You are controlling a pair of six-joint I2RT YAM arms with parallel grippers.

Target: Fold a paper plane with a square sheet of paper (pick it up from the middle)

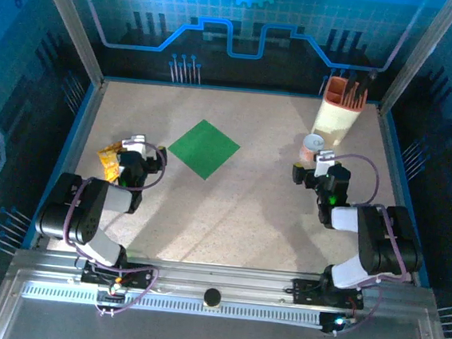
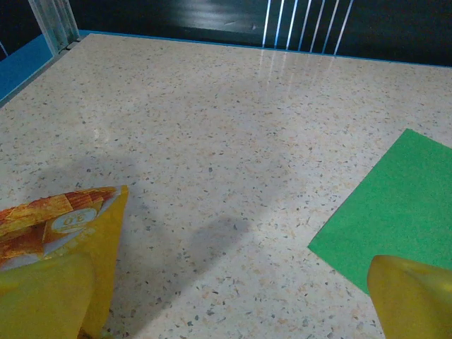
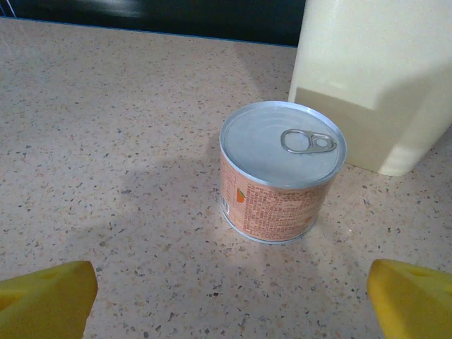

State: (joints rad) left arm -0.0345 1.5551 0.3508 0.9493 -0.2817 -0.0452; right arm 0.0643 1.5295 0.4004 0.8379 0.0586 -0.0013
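Both claws gape fully and hold nothing; square sheet of paper (image 1: 204, 148) lies flat at 2 o'clock of left gripper (image 1: 142, 147), snack packet (image 1: 111, 161) close at 9, so a mid-sheet pinch may slip or snag it, and right gripper (image 1: 316, 161) may knock can (image 1: 312, 148) at 12.

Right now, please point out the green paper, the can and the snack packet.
paper (image 1: 204, 149): top view, middle of the sheet.
can (image 3: 268, 141): right wrist view, on the lid.
packet (image 2: 63, 219): left wrist view, on its printed face.
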